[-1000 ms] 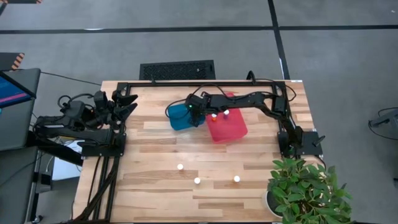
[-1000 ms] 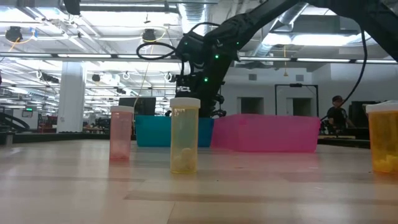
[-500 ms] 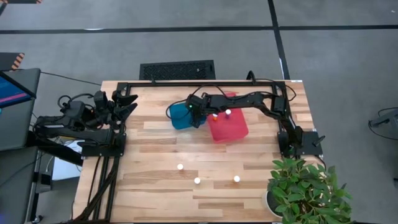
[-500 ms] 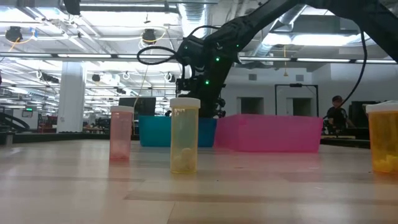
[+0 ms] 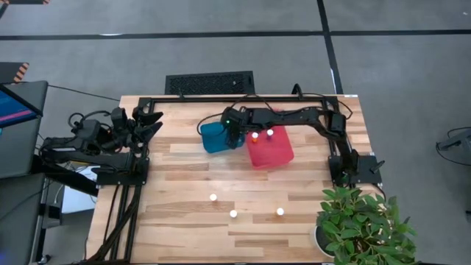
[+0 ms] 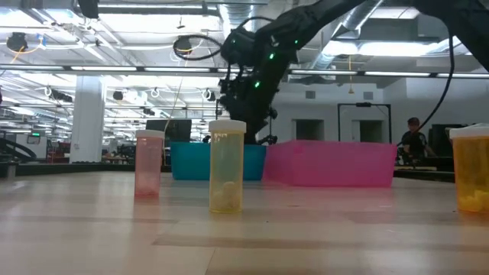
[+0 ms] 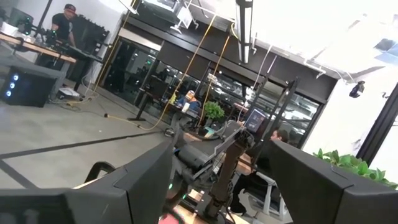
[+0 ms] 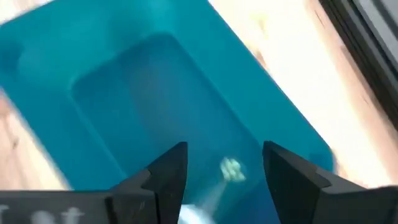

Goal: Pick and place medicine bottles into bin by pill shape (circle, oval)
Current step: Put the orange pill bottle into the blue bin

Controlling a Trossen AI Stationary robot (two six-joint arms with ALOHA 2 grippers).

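My right gripper (image 5: 234, 137) hangs open over the blue bin (image 5: 213, 138), next to the red bin (image 5: 271, 151). In the right wrist view its fingers (image 8: 174, 168) stand apart on either side of a blurred medicine bottle (image 8: 214, 190), white cap toward the camera, low inside the blue bin (image 8: 143, 93); they do not appear to touch it. Two white-capped bottles (image 5: 255, 135) stand in the red bin. Three bottles (image 5: 233, 213) stand upright on the near part of the table. My left gripper (image 5: 151, 121) waits open at the table's far left.
In the low view the nearest bottles are a pinkish one (image 6: 149, 163), a yellow one (image 6: 227, 166) and an orange one (image 6: 470, 168) at the right edge. A potted plant (image 5: 360, 224) stands at the table's near right corner. A black frame (image 5: 243, 98) runs along the far edge.
My right gripper has gone up a little over the blue bin, staying above its right side; the low view shows the wrist higher than before.
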